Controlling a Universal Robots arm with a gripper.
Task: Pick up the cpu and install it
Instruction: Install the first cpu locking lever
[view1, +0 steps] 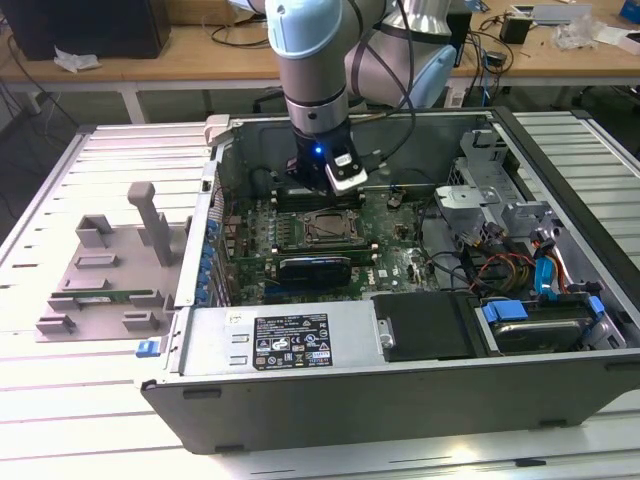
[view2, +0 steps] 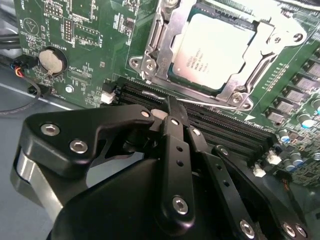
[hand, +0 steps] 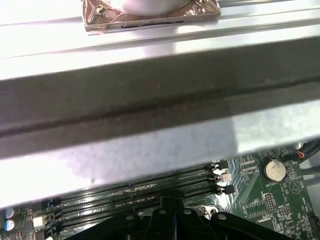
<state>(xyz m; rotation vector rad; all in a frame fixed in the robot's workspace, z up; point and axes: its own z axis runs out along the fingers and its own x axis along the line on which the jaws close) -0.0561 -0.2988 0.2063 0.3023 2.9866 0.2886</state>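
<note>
lying open on the pale slatted bench (view1: 60, 420), a grey metal computer case (view1: 400, 385) holds a green motherboard (view2: 75, 30); the black gripper (view2: 170, 107), pinched closed and empty, hovers beside the steel-framed socket (view2: 165, 30) where the silver square cpu (view2: 220, 50) sits.

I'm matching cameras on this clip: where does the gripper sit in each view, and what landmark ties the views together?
Exterior view: the gripper is under the arm's wrist, inside the case, beside the socket.
Second wrist view: the gripper is in the foreground, with the cpu beyond it.
First wrist view: the gripper is in front of the case wall.
Shared landmark: the memory slots by its tips.
</note>
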